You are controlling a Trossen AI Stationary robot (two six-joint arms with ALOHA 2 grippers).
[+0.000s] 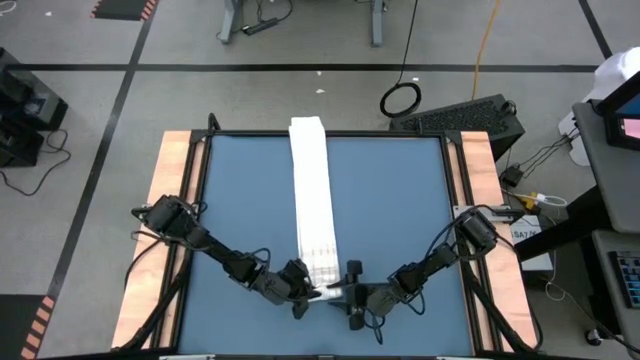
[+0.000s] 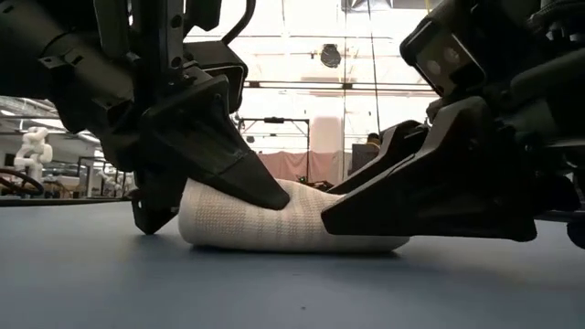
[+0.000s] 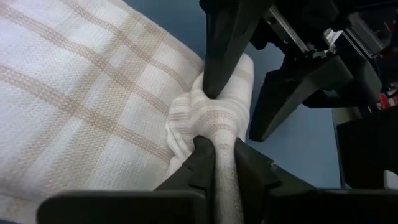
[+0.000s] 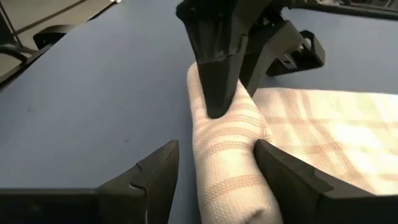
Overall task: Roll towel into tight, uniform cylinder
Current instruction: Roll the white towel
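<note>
The white towel with faint grid lines lies as a long narrow strip from the table's far edge toward the near edge. Its near end is rolled into a short roll that rests on the blue table; the roll also shows in the right wrist view. My left gripper is at the roll's left end, shut on cloth. My right gripper is open at the roll's right end, with one finger on either side of the roll. My left gripper pinches a fold of cloth at the roll's left end between its two fingers. The fingers slant down from the table's left. The roll lies on the table. My right gripper is open around the roll's right end, level, coming from the table's right along the roll. One finger touches the side of the roll that faces the flat towel. The other finger stands apart over the bare table.
Bare blue table lies on both sides of the strip. Wooden rails border the table's left and right sides. Dark equipment stands beyond the far right corner.
</note>
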